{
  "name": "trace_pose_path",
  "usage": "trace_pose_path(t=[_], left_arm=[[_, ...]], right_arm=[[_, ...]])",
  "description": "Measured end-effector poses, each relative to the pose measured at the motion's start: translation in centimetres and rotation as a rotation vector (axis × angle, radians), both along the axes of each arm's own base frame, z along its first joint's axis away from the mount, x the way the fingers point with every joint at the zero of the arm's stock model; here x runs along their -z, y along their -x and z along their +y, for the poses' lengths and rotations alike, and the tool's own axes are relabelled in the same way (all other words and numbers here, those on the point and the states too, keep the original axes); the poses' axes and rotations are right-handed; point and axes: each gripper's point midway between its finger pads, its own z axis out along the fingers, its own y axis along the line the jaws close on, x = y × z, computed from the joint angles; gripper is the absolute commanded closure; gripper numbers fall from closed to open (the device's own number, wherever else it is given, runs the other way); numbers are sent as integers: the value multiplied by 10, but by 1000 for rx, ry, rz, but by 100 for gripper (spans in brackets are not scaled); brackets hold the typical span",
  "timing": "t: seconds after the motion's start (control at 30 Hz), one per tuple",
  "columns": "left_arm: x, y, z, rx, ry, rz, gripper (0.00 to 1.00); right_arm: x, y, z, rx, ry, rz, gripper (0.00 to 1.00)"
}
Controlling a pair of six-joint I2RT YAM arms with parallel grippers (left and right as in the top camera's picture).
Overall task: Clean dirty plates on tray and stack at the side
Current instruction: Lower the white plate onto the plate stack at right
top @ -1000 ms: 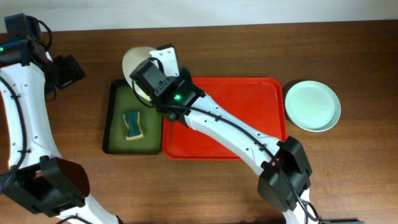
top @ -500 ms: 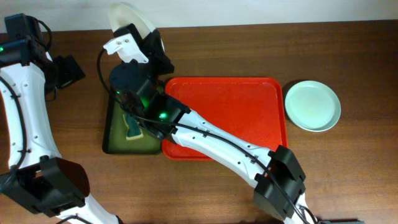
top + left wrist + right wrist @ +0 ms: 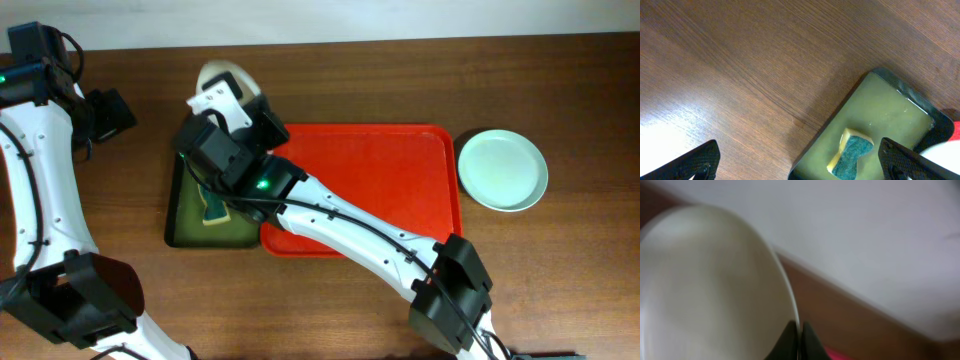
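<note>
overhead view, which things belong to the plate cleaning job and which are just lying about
Job: cream plate held in the right jaws; pale green plate on the table; red tray.
Other: sponge and dark green tray, probably cleaning aids, not clutter.

**Cream plate at the far end of the green tray**

The right arm (image 3: 350,215) reached slantwise from the near right corner across the red tray (image 3: 400,160); the right gripper (image 3: 228,92) met the cream plate (image 3: 222,74) just beyond the far end of the green tray (image 3: 184,220); a sponge (image 3: 214,205) lay in that tray, partly hidden under the wrist; a pale green plate (image 3: 503,170) sat on the table (image 3: 570,280) just right of the red tray; the left gripper (image 3: 108,113) hung over bare wood, well apart from both trays
</note>
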Motion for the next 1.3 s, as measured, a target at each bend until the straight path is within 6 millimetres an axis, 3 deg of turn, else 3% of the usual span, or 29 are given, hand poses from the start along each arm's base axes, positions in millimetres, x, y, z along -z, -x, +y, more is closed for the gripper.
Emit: trace_pose_path(t=[0.07, 0.23, 0.33, 0.47, 0.57, 0.6, 0.67, 0.73, 0.83, 0.9, 0.97, 1.3], left_arm=[[0, 0, 0, 0, 0, 0, 1], [0, 0, 0, 0, 0, 0, 0], [0, 0, 0, 0, 0, 0, 1], [0, 0, 0, 0, 0, 0, 0], [0, 0, 0, 0, 0, 0, 0], [0, 0, 0, 0, 0, 0, 1], [0, 0, 0, 0, 0, -1, 1], [0, 0, 0, 0, 0, 0, 1], [0, 0, 0, 0, 0, 0, 1], [0, 0, 0, 0, 0, 0, 1], [0, 0, 0, 0, 0, 0, 1], [0, 0, 0, 0, 0, 0, 1]], right_arm=[[47, 12, 15, -66, -177, 212, 96], [71, 2, -4, -7, -326, 361, 96], [89, -14, -40, 84, -434, 494, 96], [110, -52, -143, 248, -701, 738, 96], [123, -52, -252, 475, -835, 865, 96], [128, -45, -298, 587, -873, 895, 96], [134, -21, -363, 763, -934, 957, 96], [136, 2, -425, 899, -986, 972, 96], [138, 58, -501, 1127, -1015, 1019, 96], [139, 81, -525, 1216, -961, 1034, 96], [140, 89, -539, 1255, -924, 1019, 96], [140, 96, -551, 1295, -846, 1003, 96]])
